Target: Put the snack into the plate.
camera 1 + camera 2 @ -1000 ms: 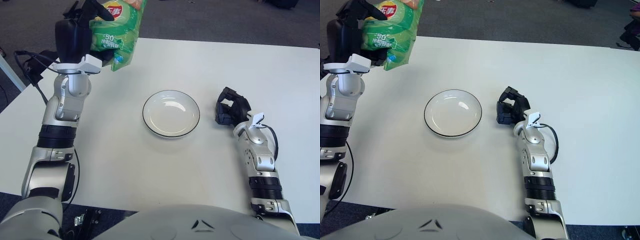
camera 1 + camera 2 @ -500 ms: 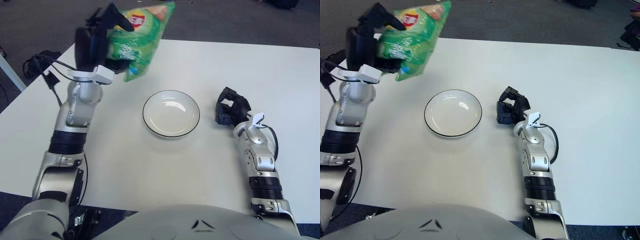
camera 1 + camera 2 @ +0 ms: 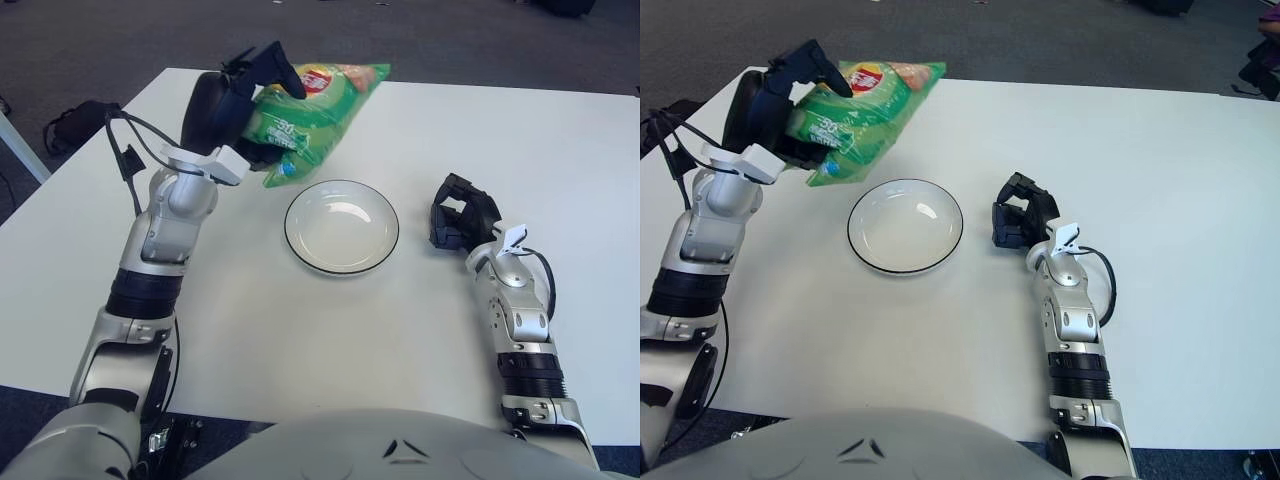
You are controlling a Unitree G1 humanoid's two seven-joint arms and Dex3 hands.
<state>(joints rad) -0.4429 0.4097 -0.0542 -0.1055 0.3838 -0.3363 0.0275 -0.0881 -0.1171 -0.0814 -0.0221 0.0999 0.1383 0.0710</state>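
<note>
Closest to where the robot stands, the white table [image 3: 300, 350] runs bare up to the plate [image 3: 342, 227], a shallow white dish with a thin dark rim sitting flat near the middle of the tabletop. Nothing is in it.

To the right of the plate, level with it and a little apart, is the right hand [image 3: 459, 215]. Its dark fingers are curled in on themselves and there is nothing between them. A white wrist piece and a thin black cable sit just behind it on the forearm, which stretches back toward the robot's body.

To the left of the plate and slightly beyond it, the left hand [image 3: 232, 100] is raised off the table with its forearm standing steeply up from the elbow. Its fingers are wrapped round one end of the snack [image 3: 862, 108], a green crisp bag with a red and yellow logo. The bag is held up in the air, lying roughly level, its free end pointing toward the far side of the plate and its lower corner hanging just off the plate's far left rim. It does not touch the plate or the table.

Beyond the far edge of the table is grey carpet [image 3: 450, 40].
</note>
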